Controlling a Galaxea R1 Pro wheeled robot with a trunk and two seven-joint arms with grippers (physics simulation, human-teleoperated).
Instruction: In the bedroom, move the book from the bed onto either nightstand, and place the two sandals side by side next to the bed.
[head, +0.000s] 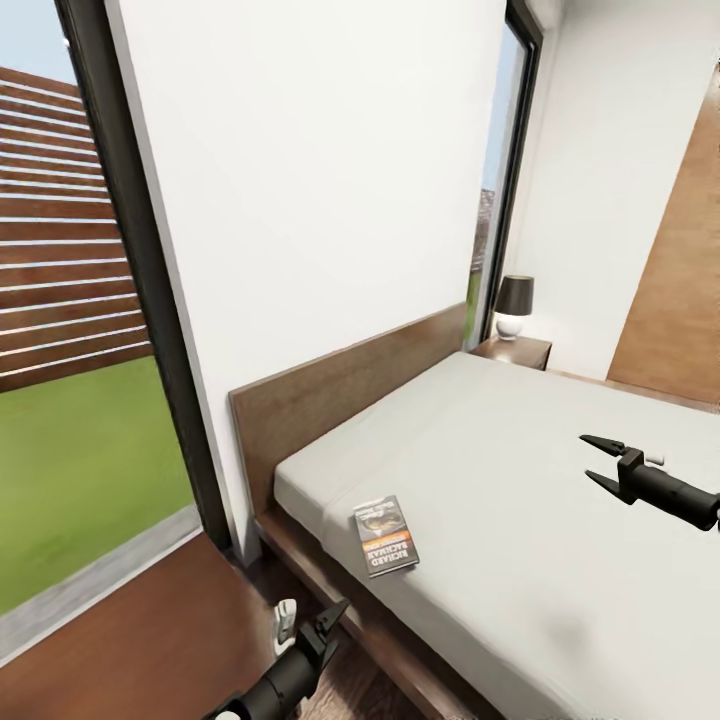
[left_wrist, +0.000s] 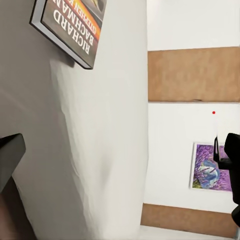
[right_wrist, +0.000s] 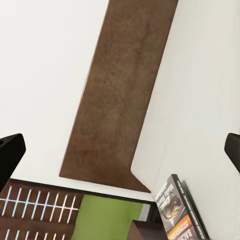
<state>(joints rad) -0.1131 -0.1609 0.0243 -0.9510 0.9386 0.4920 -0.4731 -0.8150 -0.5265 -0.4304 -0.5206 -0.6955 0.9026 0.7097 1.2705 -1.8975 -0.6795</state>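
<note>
Book (head: 386, 535) near bed (head: 520, 520) corner, left pincer (head: 318, 625) partly cut off

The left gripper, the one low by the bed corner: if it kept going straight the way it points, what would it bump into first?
Probably the bed: the left gripper, open, points at the mattress edge just below the book. Depth is unclear.

Legible text: "RICHARD BACHMAN" in white capitals on the dark grey cover of the thick hardcover book (left_wrist: 70, 27); same book (head: 386, 535) in head view, lettering upside down. Small line above the orange band unreadable.
</note>
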